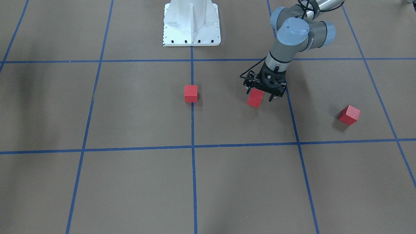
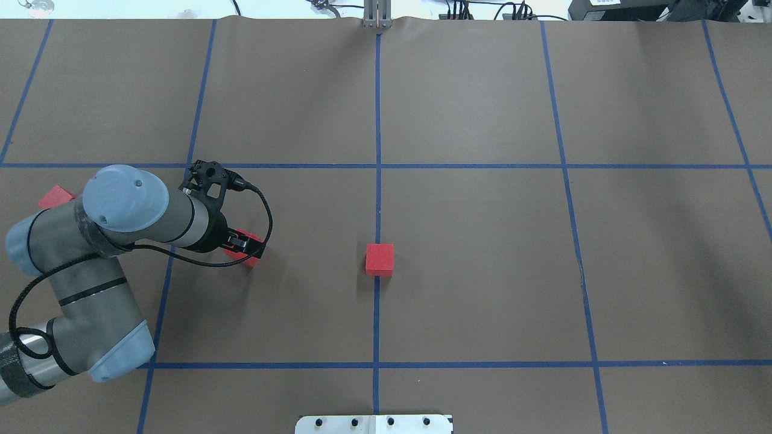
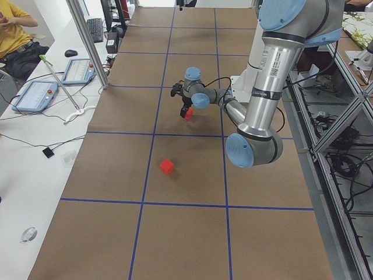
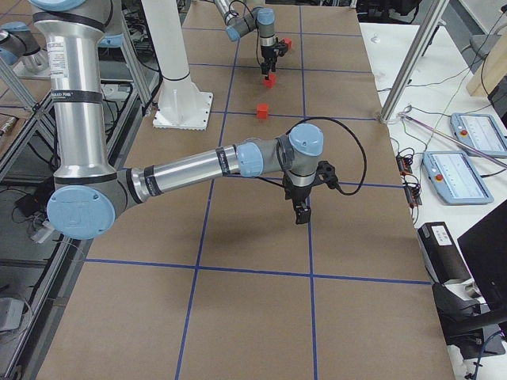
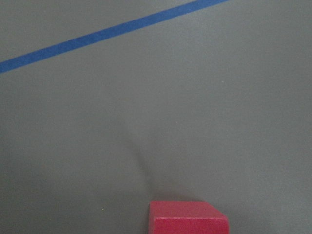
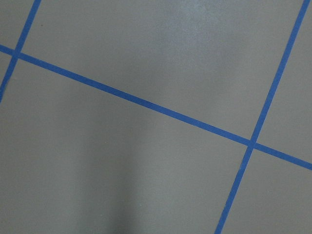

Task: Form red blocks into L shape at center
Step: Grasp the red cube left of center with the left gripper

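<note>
Three red blocks show. One [image 1: 190, 93] sits on the middle vertical blue line at the center [image 2: 379, 260]. My left gripper [image 1: 260, 95] points down, open over a second red block [image 1: 255, 98], one grid square to the robot's left of center; it also shows in the overhead view [image 2: 247, 256] and at the bottom edge of the left wrist view [image 5: 187, 218]. The third block [image 1: 349, 114] lies tilted farther left, partly behind my left arm in the overhead view [image 2: 55, 196]. My right gripper [image 4: 301, 212] hangs over bare floor far from the blocks; it is open.
The white robot base [image 1: 191, 22] stands behind the centre line. Blue tape lines [image 6: 161, 111] cross the brown floor. Operator tables with tablets [image 3: 36, 96] line the far side, where a person in yellow [image 3: 14, 29] sits.
</note>
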